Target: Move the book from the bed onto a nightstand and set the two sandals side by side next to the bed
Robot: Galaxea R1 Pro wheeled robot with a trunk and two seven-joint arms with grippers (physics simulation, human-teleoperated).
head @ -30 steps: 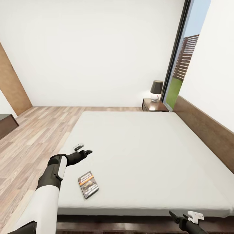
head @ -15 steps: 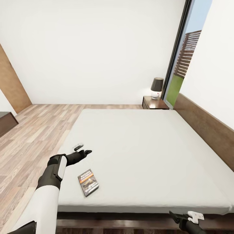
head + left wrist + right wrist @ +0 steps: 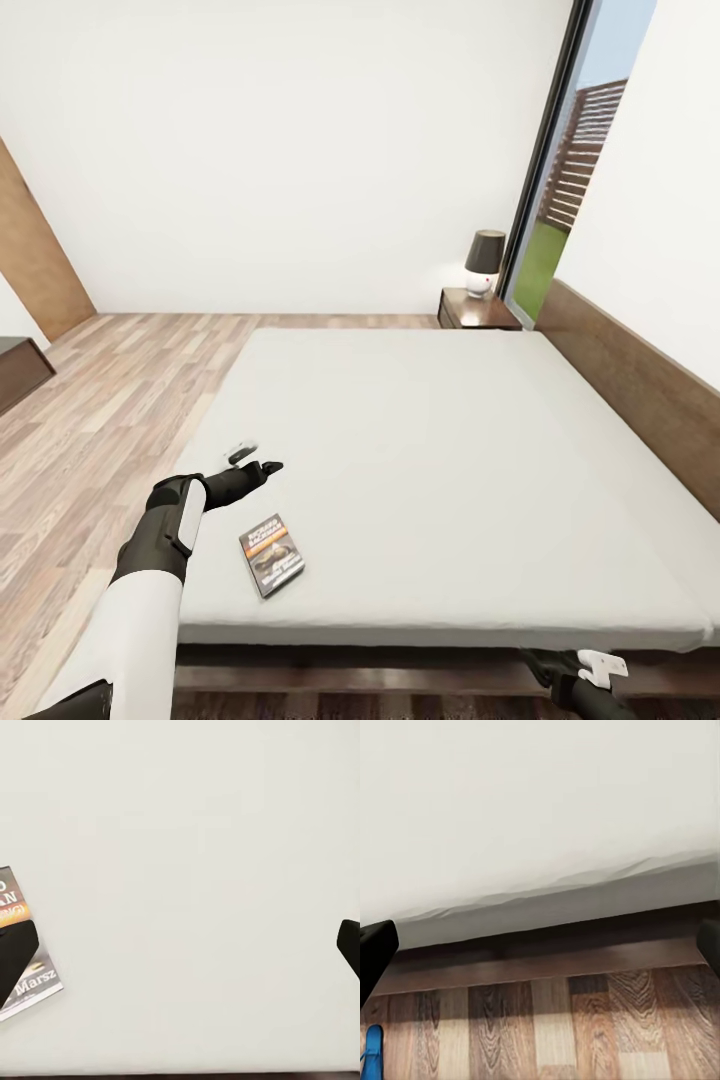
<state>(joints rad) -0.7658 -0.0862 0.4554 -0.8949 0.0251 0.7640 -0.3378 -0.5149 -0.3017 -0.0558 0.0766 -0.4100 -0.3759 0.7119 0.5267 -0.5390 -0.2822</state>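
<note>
The book, dark with an orange band, lies flat on the grey mattress of the bed near its front left corner. My left gripper hovers over the mattress just beyond the book, open. In the left wrist view the book lies at the edge beside one of the wide-apart fingers. My right gripper hangs low in front of the bed's foot, open, facing the mattress edge and dark frame. A blue sandal peeks in on the plank floor. The nightstand stands at the bed's far corner.
A dark-shaded lamp sits on the nightstand, beside the tall window. The brown headboard runs along the right wall. Part of a long dark cabinet shows at the left, across the wood floor.
The whole head view has shifted slightly, so bed, book and nightstand sit a little higher in the picture. Both arms hold the same pose and the book has not moved on the mattress.
</note>
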